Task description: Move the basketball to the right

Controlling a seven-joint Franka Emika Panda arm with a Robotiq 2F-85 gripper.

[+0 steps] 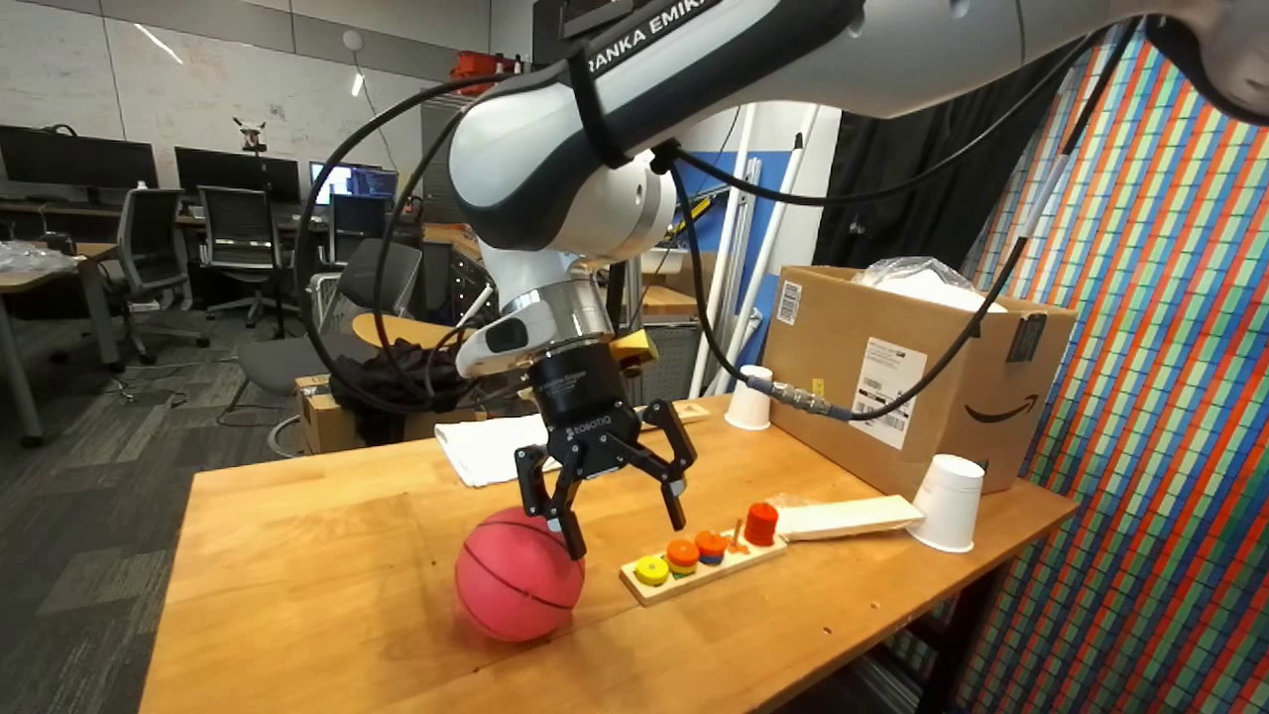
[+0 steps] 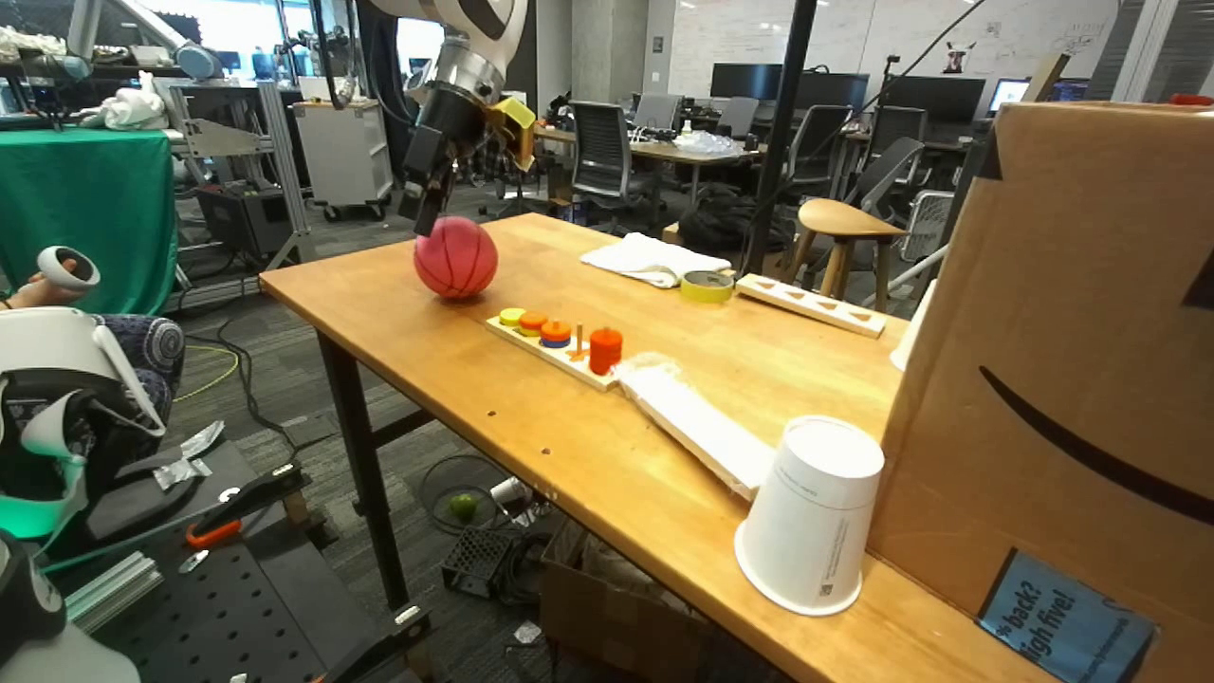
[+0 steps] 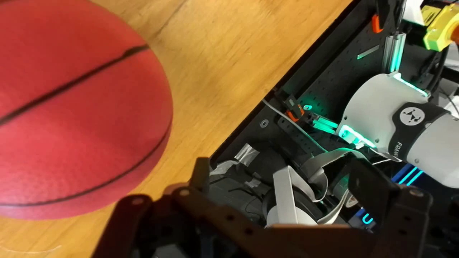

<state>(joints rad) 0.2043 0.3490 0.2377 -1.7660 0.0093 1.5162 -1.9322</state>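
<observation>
The basketball is a reddish-pink ball with dark seams. It rests on the wooden table in both exterior views (image 1: 518,585) (image 2: 459,258), and it fills the left side of the wrist view (image 3: 79,118). My gripper (image 1: 625,526) is open and empty, with its fingers spread wide and pointing down. It hangs above the table beside the ball, and one fingertip overlaps the ball's upper edge in that view; I cannot tell if it touches. In an exterior view the gripper (image 2: 427,220) shows edge-on at the ball's top left. In the wrist view nothing lies between the fingers (image 3: 283,175).
A wooden peg toy with colored rings (image 1: 706,565) lies near the ball on the table (image 1: 327,575). A white plank (image 1: 848,518), white cups (image 1: 949,504), a cardboard box (image 1: 892,367), a white cloth (image 1: 491,448) and a yellow tape roll (image 2: 707,286) also stand there.
</observation>
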